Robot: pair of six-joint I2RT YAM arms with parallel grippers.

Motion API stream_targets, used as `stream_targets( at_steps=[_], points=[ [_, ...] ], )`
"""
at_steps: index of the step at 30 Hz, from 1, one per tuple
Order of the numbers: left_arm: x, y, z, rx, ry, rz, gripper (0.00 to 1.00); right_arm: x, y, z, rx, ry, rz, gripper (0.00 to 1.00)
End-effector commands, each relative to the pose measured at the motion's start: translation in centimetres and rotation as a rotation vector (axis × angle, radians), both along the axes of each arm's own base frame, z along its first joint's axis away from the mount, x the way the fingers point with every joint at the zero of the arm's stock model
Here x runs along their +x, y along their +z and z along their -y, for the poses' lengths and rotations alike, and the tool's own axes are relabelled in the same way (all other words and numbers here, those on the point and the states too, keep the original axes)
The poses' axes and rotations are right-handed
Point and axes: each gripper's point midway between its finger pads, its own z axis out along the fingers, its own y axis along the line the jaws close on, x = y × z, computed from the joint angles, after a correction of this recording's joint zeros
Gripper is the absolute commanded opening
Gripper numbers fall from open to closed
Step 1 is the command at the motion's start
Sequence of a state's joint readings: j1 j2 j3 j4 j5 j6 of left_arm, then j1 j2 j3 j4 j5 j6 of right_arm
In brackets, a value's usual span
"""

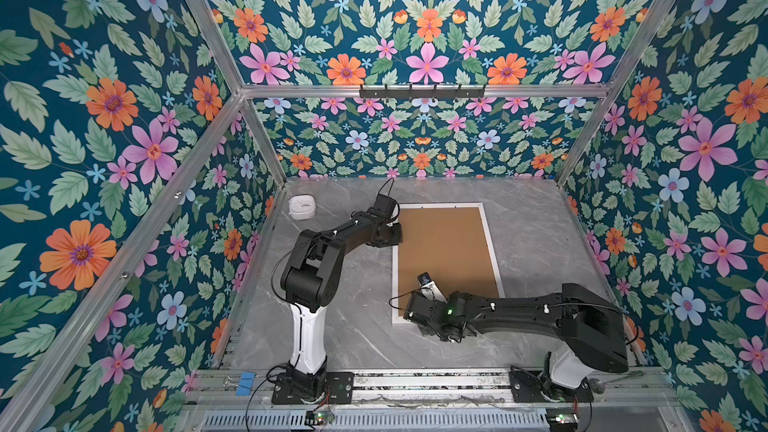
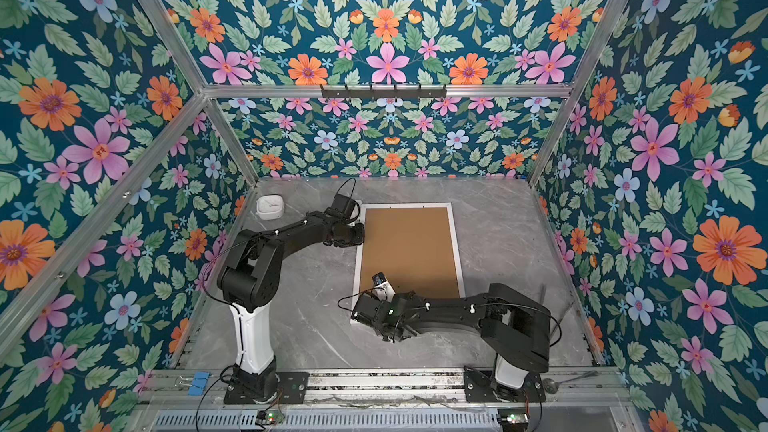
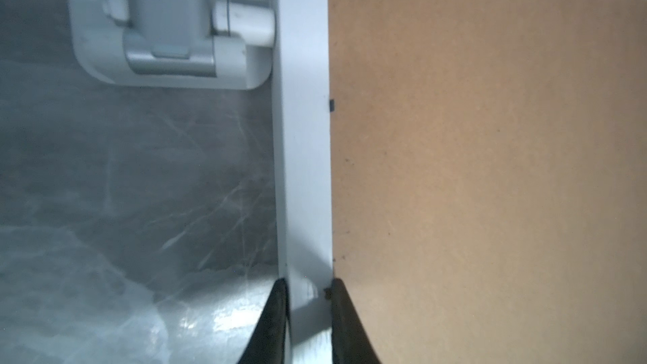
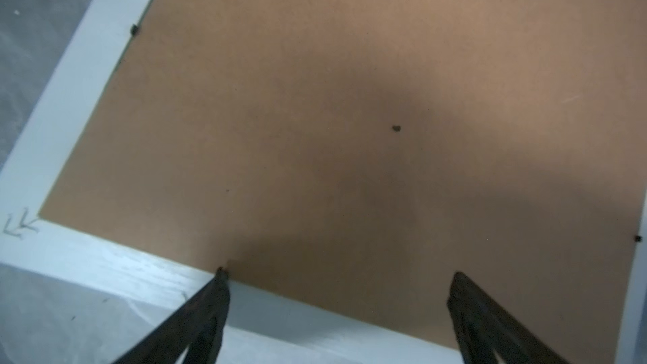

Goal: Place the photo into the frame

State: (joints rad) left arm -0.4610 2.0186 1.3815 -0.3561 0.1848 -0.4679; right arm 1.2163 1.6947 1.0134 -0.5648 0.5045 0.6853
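Right wrist view: brown backing board [image 4: 350, 99] inside white frame [image 4: 75, 99]

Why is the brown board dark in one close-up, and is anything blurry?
Right wrist view: a shadow, probably the arm's, darkens the backing board ahead of the open right gripper. Left wrist view: the white device is out of focus, and glare brightens the table. Both top views: sharp, evenly lit.

The left arm [image 1: 332, 234] rises at lower left of a top view and bends right toward the centre, the left gripper [image 3: 306, 295] pinched onto the frame [image 3: 303, 134] rail, while the right arm [image 1: 519, 305] stretches leftward from lower right, the right gripper [image 4: 339, 274] spread wide.
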Motion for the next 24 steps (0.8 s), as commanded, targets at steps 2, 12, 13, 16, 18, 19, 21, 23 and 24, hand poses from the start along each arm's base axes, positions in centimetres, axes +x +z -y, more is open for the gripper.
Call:
stream_targets(
  at_steps=[2, 12, 13, 16, 18, 19, 21, 23, 24],
  points=[
    [-4.2, -2.5, -1.8, 0.090, -0.025, -0.168, 0.21, 0.3, -0.9, 1.4, -0.073, -0.047, 0.005, 0.97],
    [-4.6, -2.7, -1.8, 0.099, -0.033, -0.171, 0.21, -0.1, -1.9, 1.1, 0.002, -0.047, -0.105, 0.98],
    [-4.5, -2.6, -1.7, 0.098, -0.033, -0.170, 0.21, -0.3, -1.8, 0.7, 0.025, -0.033, -0.115, 0.98],
    [-4.4, -2.5, -1.7, 0.096, -0.033, -0.166, 0.21, -0.6, -1.6, 0.1, 0.060, -0.012, -0.141, 0.98],
    [-4.3, -2.4, -1.6, 0.098, -0.033, -0.166, 0.21, -0.9, -1.6, -0.4, 0.083, -0.001, -0.177, 0.98],
    [-4.3, -2.5, -1.6, 0.098, -0.033, -0.166, 0.21, -1.1, -1.8, -0.7, 0.097, 0.003, -0.197, 0.98],
    [-4.3, -2.4, -1.6, 0.096, -0.033, -0.165, 0.21, -1.3, -2.1, -0.9, 0.114, 0.005, -0.227, 0.98],
    [-4.3, -2.4, -1.6, 0.098, -0.034, -0.165, 0.21, -1.6, -2.3, -1.1, 0.123, 0.008, -0.250, 0.97],
    [-4.3, -2.4, -1.6, 0.098, -0.034, -0.165, 0.21, -1.8, -2.3, -1.3, 0.128, 0.011, -0.262, 0.97]
  ],
)
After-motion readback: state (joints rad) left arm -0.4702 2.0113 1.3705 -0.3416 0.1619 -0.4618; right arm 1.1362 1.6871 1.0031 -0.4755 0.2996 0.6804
